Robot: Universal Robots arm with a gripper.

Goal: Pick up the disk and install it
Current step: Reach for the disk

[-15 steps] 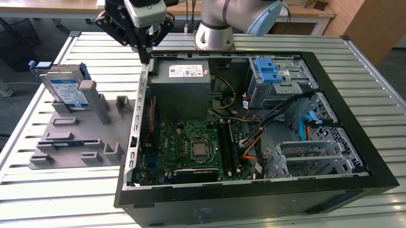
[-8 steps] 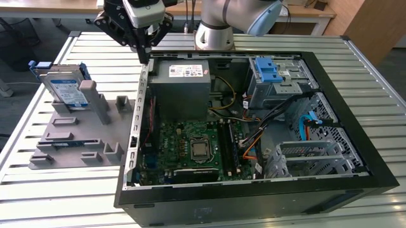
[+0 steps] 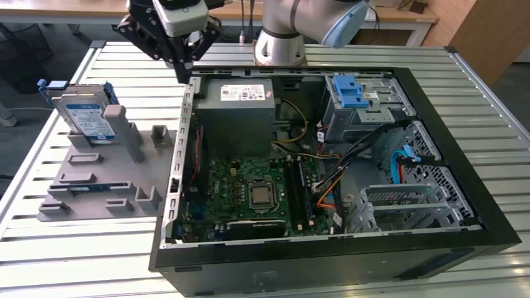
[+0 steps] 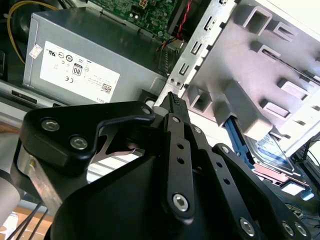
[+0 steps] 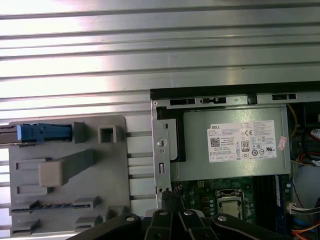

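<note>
Slatted metal worktop (image 3: pixel 74 261) with a wooden desk (image 3: pixel 58 7) behind it. Open computer case (image 3: pixel 331 261) lying flat on the slats. Grey holder (image 3: pixel 99 180) just beside it on the exterior view's left, disk (image 3: pixel 87 118) standing upright in it, untouched. Pincer (image 3: pixel 180 74) pinched shut on nothing, hovering over the case wall near the power supply (image 3: pixel 236 118). Risky bit, probably: clipping that wall while crossing over, or knocking the disk crooked in its slot.
</note>
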